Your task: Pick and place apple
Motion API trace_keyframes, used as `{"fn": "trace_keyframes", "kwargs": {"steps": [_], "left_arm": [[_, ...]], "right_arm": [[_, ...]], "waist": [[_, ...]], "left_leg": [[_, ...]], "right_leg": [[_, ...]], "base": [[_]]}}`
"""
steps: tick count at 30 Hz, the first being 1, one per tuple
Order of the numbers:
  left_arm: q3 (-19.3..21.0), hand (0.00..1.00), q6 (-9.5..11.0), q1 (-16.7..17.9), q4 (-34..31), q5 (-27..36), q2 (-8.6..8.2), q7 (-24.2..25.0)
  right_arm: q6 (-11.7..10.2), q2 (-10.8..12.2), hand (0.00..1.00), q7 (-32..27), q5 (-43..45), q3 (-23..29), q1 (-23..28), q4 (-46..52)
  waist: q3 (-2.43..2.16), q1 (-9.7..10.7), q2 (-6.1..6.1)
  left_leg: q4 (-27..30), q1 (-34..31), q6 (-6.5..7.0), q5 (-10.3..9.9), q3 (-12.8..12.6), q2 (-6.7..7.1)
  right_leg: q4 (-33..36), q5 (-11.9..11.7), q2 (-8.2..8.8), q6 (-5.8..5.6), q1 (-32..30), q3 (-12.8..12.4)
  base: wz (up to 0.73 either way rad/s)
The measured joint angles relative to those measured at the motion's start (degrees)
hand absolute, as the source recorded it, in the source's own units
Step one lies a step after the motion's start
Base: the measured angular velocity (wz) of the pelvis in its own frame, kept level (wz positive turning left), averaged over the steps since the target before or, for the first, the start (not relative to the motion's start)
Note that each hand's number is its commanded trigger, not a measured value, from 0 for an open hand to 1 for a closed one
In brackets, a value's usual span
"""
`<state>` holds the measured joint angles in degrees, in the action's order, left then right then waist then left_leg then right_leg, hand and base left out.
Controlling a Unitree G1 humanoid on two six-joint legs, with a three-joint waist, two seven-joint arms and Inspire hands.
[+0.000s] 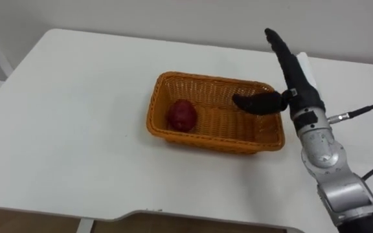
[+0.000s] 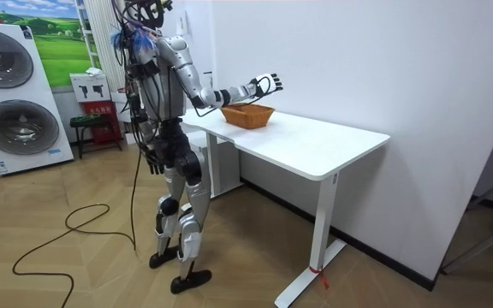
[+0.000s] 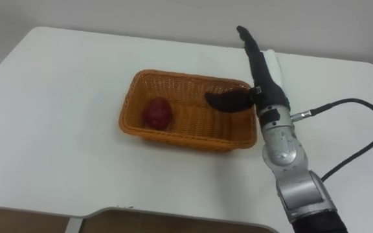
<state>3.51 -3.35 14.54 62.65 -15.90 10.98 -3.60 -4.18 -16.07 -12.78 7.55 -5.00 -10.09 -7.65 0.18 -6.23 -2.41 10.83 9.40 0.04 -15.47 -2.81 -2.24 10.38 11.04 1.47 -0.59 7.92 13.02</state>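
Right hand (image 1: 300,87) raised over the right end of the wicker basket (image 1: 206,139), fingers (image 1: 283,55) straight and pressed together, pointing away from the robot, thumb held out sideways above the basket's interior; it grips nothing. The apple (image 1: 182,115), dark red, lies on the basket floor in the left part, close to the left wall and well apart from the hand. The basket holds nothing else and sits mid-way across the white table (image 1: 76,97). In the room view the robot stands upright at the table's long front side, right arm stretched forward, left hand (image 2: 155,159) hanging by the hip. From here I cannot settle whether the apple awaits picking or has been set down; I judge the first more useful to plan for. To do that reach well, I would carry the hand leftward above rim height until it is over the fruit, turn the palm down, and only then descend, so that the thumb does not catch the woven wall. I would close on the apple's widest part, fingers on one side and thumb opposite, since a round, smooth fruit is likely to roll out of a shallow pinch. The basket looks light and may slide or tip if the hand presses its side, so the lift should go straight up before any travel.
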Motion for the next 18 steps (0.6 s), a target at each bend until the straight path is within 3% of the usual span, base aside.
{"fn": "trace_keyframes", "kwargs": {"steps": [2, 5, 12, 18], "left_arm": [[0.5, 0.0, 0.1, 0.4, 0.0, 0.0, -0.01, -0.1], [0.9, 0.0, 0.2, 1.4, -0.4, 0.0, -0.01, -0.4], [2.4, 0.0, 1.3, 3.0, -0.8, 0.1, 0.09, -1.3], [4.7, 0.0, 1.0, 4.5, -0.8, 0.1, -0.23, -1.5]], "right_arm": [[-1.5, -0.2, 0.0, -2.3, -0.1, 2.8, 0.0, 0.6], [-2.2, -0.4, 0.0, -4.9, 0.0, 6.5, 0.2, 0.6], [-2.5, -2.8, 0.0, -10.3, -5.8, 15.8, 1.3, -1.2], [-2.1, -4.0, 0.0, -18.0, -8.5, 24.1, 6.9, -3.6]], "waist": [[-0.15, 1.2, -0.15], [-0.4, 2.0, -0.35], [-0.39, 4.6, -0.43], [-0.32, 6.1, -0.63]], "left_leg": [[0.0, 0.0, -0.01, 0.0, 0.1, -0.02], [0.0, 0.2, -0.01, 0.0, -0.2, -0.02], [0.0, 0.4, -0.01, 0.0, -0.3, 0.06], [0.1, 0.3, -0.08, 0.1, -1.4, -0.06]], "right_leg": [[0.0, 0.0, 0.0, 0.0, 0.2, 0.0], [0.0, 0.0, 0.0, 0.0, 0.2, -0.2], [0.2, 0.0, -0.02, 0.0, 0.2, -0.8], [0.3, 0.0, -0.16, -0.02, -0.6, -1.5]], "base": [[0.06], [-0.01], [-0.03], [-0.1]]}}
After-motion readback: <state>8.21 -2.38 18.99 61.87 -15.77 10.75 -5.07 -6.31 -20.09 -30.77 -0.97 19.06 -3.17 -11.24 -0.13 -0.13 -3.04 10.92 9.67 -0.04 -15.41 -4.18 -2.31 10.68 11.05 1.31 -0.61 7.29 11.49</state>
